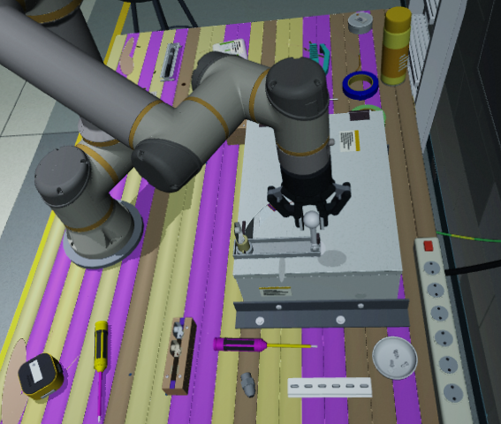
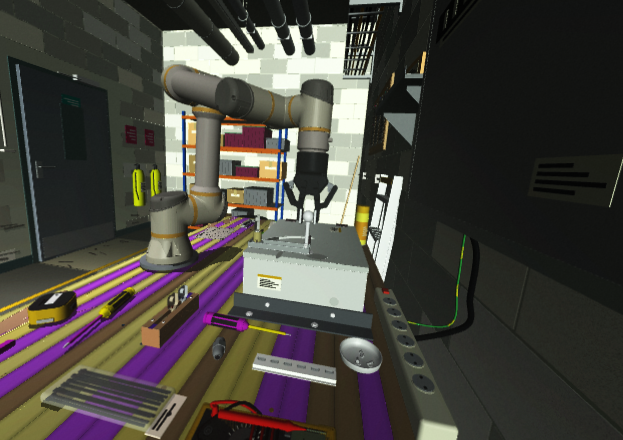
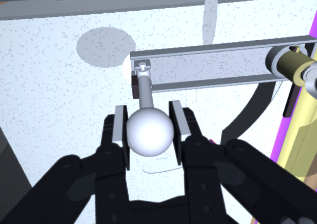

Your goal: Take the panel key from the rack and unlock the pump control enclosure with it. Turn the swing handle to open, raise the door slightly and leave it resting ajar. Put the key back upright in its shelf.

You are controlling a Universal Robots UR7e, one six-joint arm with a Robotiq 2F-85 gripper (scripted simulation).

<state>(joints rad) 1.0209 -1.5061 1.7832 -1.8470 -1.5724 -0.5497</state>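
The panel key (image 1: 242, 240) (image 3: 300, 71) stands in the lock at the left end of the swing handle bar (image 1: 282, 247) (image 3: 211, 66), on top of the grey pump control enclosure (image 1: 316, 201) (image 2: 306, 264). At the bar's right end a short stem carries a white ball knob (image 1: 312, 220) (image 2: 308, 217) (image 3: 149, 132). The wooden key rack (image 1: 179, 356) (image 2: 169, 319) lies on the bench in front of the enclosure, to the left. My gripper (image 1: 312, 219) (image 2: 309, 212) (image 3: 149, 132) points straight down over the knob and is closed around it.
Behind the enclosure lie tape rolls (image 1: 360, 85) and a yellow can (image 1: 396, 45). A power strip (image 1: 442, 328) runs along the right edge. In front are an angle bracket (image 1: 321, 312), a purple screwdriver (image 1: 259, 344), a dish (image 1: 394, 358) and a slotted rail (image 1: 330, 387).
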